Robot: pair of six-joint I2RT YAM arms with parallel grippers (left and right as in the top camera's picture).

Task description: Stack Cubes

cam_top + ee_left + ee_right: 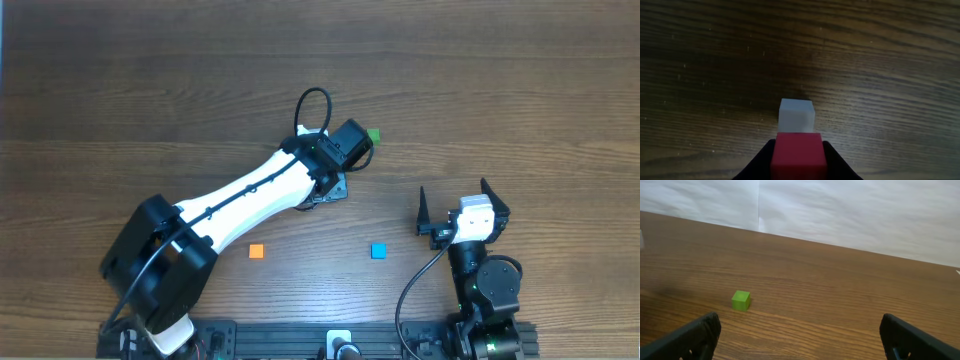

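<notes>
Top view shows the left arm [250,195] reaching from its base at the near left across to the middle of the counter [120,80]. The left tool [356,143] sits just left of a green cube [374,135], which lies toward the far side of the middle. Closer to the bases, an orange cube [256,251] and a blue cube [378,251] rest flat on the wood. The orange one is left of the blue one, and the two are well apart and level with each other. At the near right, the right tool [453,190] sits just beyond its own base with its fingers spread wide and nothing between them.

From the left wrist view, the left tool [798,160] is clamped on a red cube [798,152], with a dark finger pressed against each side. Just past the red cube stands a pale cube [796,116] that looks grey-white against the dark grain. The red cube's far edge covers the pale cube's near base, so it cannot be told whether they touch. This pale cube is not the green one.

From the right wrist view, the right tool [799,335] is wide open and empty. The green cube [741,300] stands alone on the counter beyond the tool's left finger. A white backdrop [850,215] rises behind the counter's far edge.
</notes>
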